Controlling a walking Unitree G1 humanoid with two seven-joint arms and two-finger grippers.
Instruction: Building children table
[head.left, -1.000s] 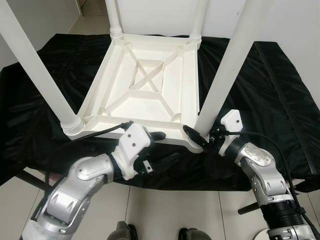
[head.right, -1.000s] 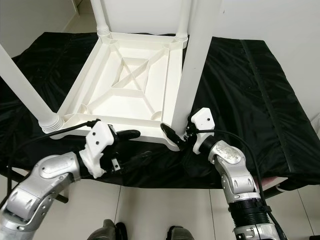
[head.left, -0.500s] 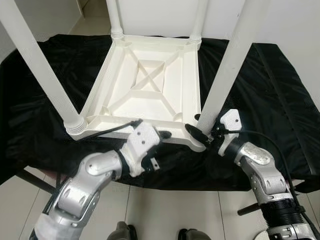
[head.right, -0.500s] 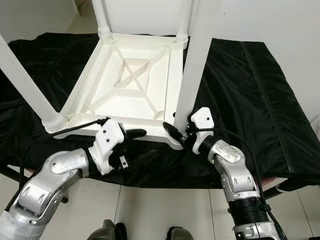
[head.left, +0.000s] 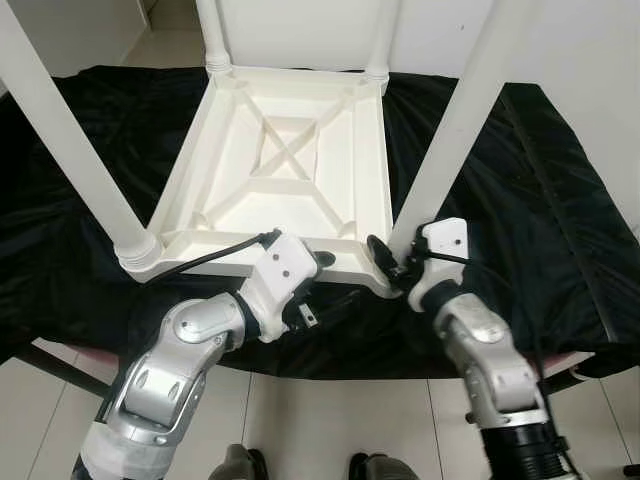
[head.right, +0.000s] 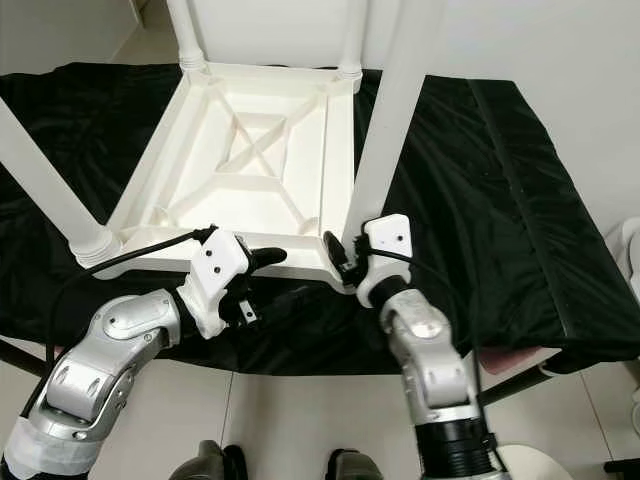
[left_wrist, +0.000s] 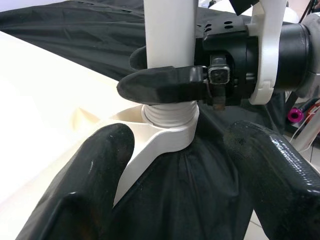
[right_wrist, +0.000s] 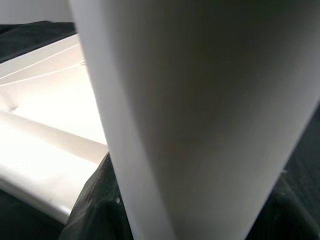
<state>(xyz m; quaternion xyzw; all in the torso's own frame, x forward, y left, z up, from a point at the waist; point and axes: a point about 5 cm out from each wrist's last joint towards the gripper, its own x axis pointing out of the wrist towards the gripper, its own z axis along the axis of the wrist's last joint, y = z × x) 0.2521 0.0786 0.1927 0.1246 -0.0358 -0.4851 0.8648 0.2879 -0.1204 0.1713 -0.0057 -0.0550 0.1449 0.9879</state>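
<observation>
Four upright legs (head.left: 455, 120) fence the open table underside (head.left: 285, 165).

Leg tops: all four white cylindrical plastic table legs (head.left: 462, 125) are cut off by the upper or left edge of both eye views, so their free ends cannot be seen.
Near-right leg close up: in the right wrist view this leg (right_wrist: 200, 120) is a blurred white column cut off at top and bottom; its surface detail cannot be told.
Right gripper (left_wrist: 165, 85): one black finger crosses the leg's front; the second finger is mostly hidden behind the leg.
Left gripper (head.left: 318, 262): its lower finger is in the open in front of the rim of the upturned white plastic tabletop (head.left: 290, 160).
Black cloth (head.left: 520, 190): its left and right ends run off the frame edges.
</observation>
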